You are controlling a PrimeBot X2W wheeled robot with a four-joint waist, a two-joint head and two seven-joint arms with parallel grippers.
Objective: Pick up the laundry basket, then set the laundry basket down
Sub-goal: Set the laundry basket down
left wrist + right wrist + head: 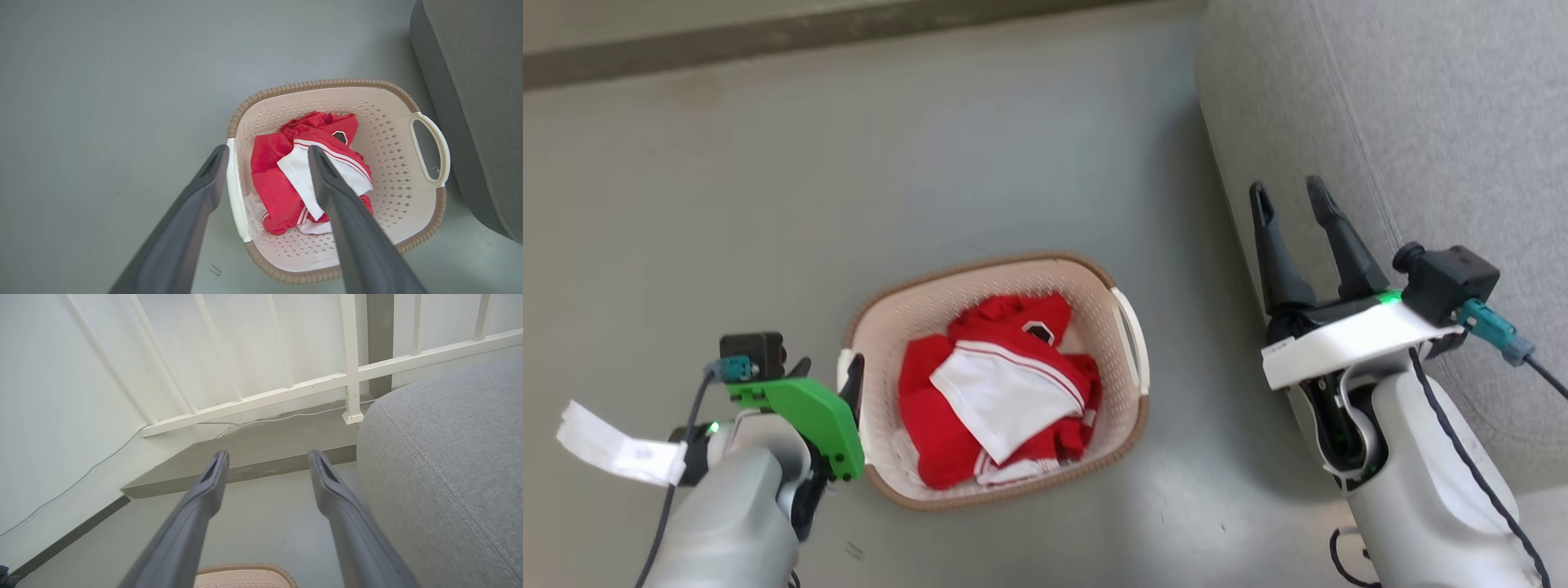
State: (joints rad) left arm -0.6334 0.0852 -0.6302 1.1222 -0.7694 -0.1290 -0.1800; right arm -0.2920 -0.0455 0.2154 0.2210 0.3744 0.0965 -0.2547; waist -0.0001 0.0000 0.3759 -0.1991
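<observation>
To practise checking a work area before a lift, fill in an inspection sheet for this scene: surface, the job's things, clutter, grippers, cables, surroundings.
Surface: grey floor, smooth, a few small dark marks.
Job's things: laundry basket upright on the floor, holding red and white clothes.
Clutter: nothing seen.
Grippers: left gripper open, both fingers by the basket's near handle, clear of the clothes; right gripper open, holding nothing, beside the sofa.
Cables: black cable from the right wrist camera; thin white cable along the wall.
Surroundings: the grey sofa stands right of the basket; white railing beyond a low step.
</observation>
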